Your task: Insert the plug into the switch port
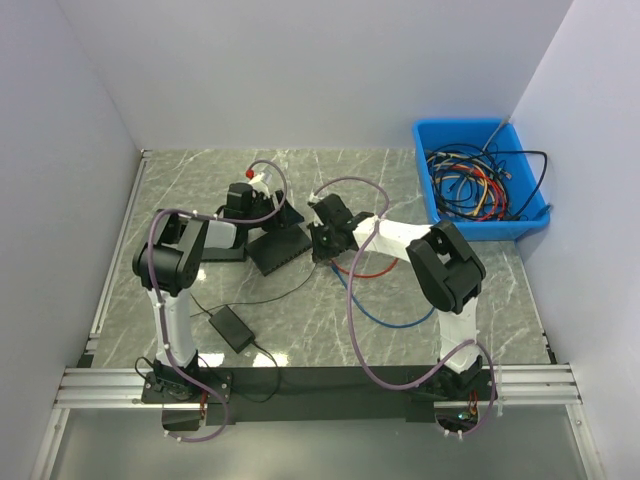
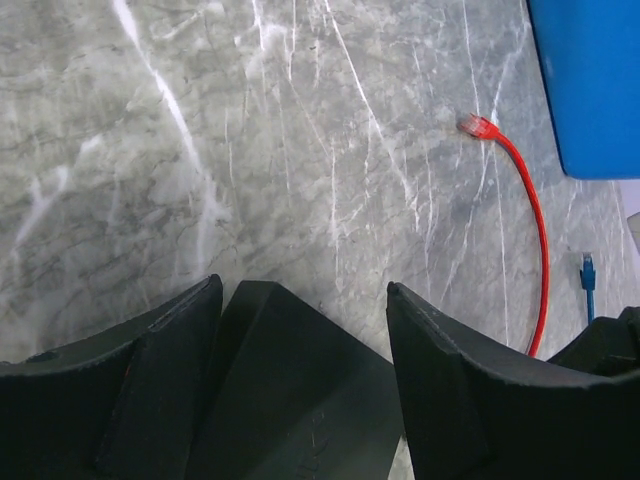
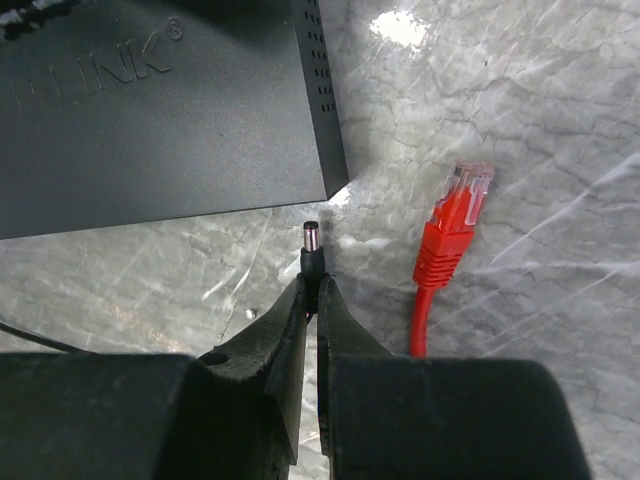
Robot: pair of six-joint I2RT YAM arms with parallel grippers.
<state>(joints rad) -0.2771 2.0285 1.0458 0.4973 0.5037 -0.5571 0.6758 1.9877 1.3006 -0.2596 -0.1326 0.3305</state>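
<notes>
top view: left hand (image 1: 258, 200) and right hand (image 1: 325, 236) meet at the switch (image 1: 278, 247); fingers too small to judge. left wrist: left hand spread astride the switch's corner. right wrist: right hand pinches the plug (image 3: 311, 243), tip near the switch's corner; ports hidden.

- Right wrist view: the switch (image 3: 150, 110) is cut off by the top and left edges. No ports show, and the lettering is partial.
- The plug (image 3: 312, 245) shows only its tip; the rest is buried in the right gripper (image 3: 312, 295).
- The red cable (image 3: 445, 240) passes behind that gripper.
- Left wrist view: the left gripper (image 2: 302, 292) covers the switch's sides, and the blue bin (image 2: 590, 80) is cropped.
- Top view: the ports are too small to tell.
</notes>
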